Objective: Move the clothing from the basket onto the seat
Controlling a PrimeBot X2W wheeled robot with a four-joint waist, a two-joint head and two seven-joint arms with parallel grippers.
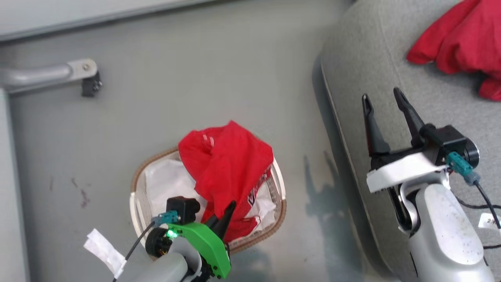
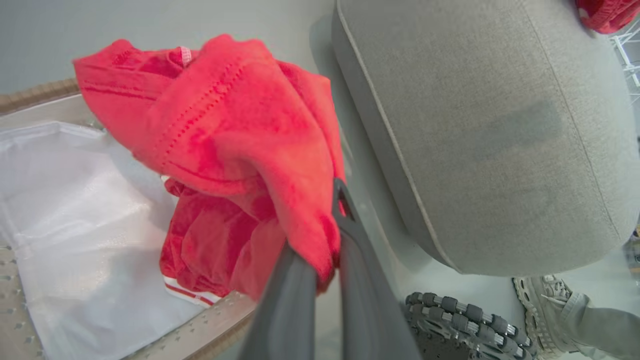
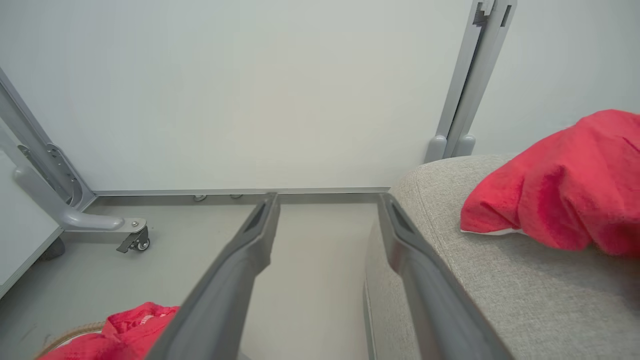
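Red clothing [image 1: 227, 164] — one bunch between left fingers [image 2: 361, 280], one on seat [image 1: 375, 55].

Smooth grey floor [image 1: 219, 78], faint stains [image 1: 83, 197] left; pale wall [image 3: 250, 90]; grey metal post [image 3: 472, 80]; castered frame leg [image 3: 95, 220].

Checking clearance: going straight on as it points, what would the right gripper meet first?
Probably the white wall: the right gripper points over open floor beside the seat; depth unclear.
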